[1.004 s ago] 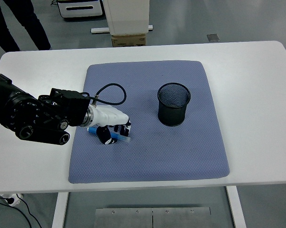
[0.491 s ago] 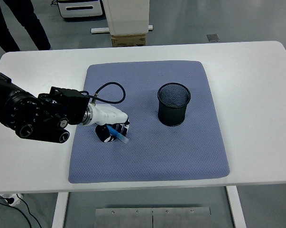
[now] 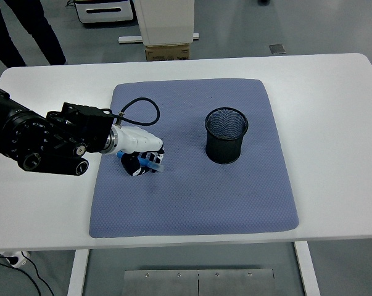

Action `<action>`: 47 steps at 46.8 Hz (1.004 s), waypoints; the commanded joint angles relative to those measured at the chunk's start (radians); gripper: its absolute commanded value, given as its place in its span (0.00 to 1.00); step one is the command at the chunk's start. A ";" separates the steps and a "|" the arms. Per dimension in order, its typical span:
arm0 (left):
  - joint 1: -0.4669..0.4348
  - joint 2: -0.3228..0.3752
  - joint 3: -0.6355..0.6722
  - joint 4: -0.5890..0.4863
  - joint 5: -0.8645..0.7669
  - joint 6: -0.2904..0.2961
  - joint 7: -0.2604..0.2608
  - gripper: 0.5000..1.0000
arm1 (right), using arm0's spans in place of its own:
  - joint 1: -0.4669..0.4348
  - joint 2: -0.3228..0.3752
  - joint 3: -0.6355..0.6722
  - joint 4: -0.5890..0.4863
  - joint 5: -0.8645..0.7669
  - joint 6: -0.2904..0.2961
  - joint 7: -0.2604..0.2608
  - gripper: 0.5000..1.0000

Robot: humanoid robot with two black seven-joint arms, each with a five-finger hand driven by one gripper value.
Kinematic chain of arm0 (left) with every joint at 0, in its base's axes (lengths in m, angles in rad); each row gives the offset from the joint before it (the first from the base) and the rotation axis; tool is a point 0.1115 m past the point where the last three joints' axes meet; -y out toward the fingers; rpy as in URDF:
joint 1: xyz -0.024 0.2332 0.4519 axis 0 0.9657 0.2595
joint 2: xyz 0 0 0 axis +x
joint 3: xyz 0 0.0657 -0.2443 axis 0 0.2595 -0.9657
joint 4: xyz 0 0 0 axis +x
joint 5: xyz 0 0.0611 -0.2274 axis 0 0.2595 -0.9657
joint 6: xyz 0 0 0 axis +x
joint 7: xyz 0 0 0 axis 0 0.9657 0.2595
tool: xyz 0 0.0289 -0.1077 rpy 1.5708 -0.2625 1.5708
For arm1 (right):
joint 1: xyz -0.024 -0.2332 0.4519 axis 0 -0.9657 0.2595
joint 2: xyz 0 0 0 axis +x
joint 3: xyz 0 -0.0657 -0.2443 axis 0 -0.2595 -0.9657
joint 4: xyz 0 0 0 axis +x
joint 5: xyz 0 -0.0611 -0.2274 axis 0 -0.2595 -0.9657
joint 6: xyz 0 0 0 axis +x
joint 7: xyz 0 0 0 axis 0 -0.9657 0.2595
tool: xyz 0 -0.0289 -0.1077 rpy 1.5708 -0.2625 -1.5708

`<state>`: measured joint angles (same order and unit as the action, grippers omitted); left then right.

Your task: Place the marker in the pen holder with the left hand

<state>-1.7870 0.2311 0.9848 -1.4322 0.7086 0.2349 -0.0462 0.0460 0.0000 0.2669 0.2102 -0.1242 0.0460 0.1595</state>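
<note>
- The left hand sits left of centre in the frame, over the left part of the blue mat, its black arm coming in from the left edge.
- Its fingers are curled around the marker, a blue pen with a pale tip that pokes out to the right of the fist.
- The marker lies roughly level in the grasp; whether it is clear of the mat or just touching it cannot be told from this view.
- The holder, a black mesh cup, stands upright right of centre on the mat, well apart from the hand, with its mouth open and nothing visible inside.
- The right hand is out of view.
- A person's legs show at the upper left, beyond the table.
- Step in hand, as I judge it: the grasp is made and the carry is beginning; the placing itself is not yet done.
- The next move calls for a lift above the holder's rim, travel to the right and slightly up the frame, then tipping the marker towards upright so one end drops into the mouth before the fingers let go.
</note>
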 commanded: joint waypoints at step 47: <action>0.012 -0.012 -0.006 0.007 0.000 -0.009 -0.011 0.14 | 0.000 0.000 0.000 0.000 0.000 0.000 0.000 1.00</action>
<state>-1.7749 0.2194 0.9786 -1.4251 0.7087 0.2254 -0.0566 0.0460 0.0000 0.2669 0.2101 -0.1243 0.0460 0.1595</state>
